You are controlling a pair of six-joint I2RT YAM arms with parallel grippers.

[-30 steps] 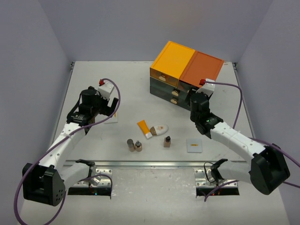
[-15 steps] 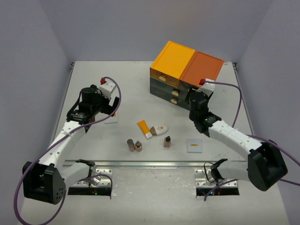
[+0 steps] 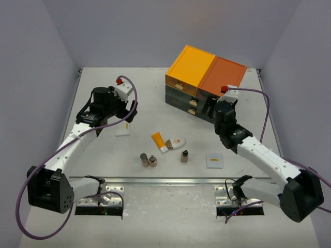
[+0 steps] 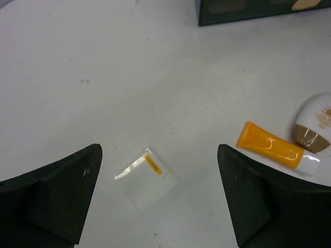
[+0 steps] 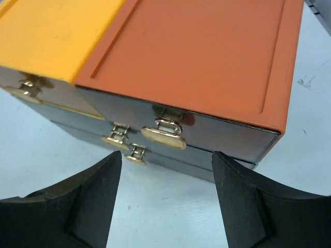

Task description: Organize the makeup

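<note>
From up top, the makeup sits mid-way down the table: orange tube just beside the white oval piece, brown bottles nearer me, flat white square off right. Left wrist cam shows my left pincer spread wide and empty above a clear sachet. Right wrist cam: my right pincer is apart too, gripping nothing, facing the drawer chest and its gold handles.

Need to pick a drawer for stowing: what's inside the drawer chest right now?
Nothing inside shows. The drawer chest presents only closed dark fronts with gold handles beneath its yellow and orange tops; whatever the drawers hold is covered.
</note>
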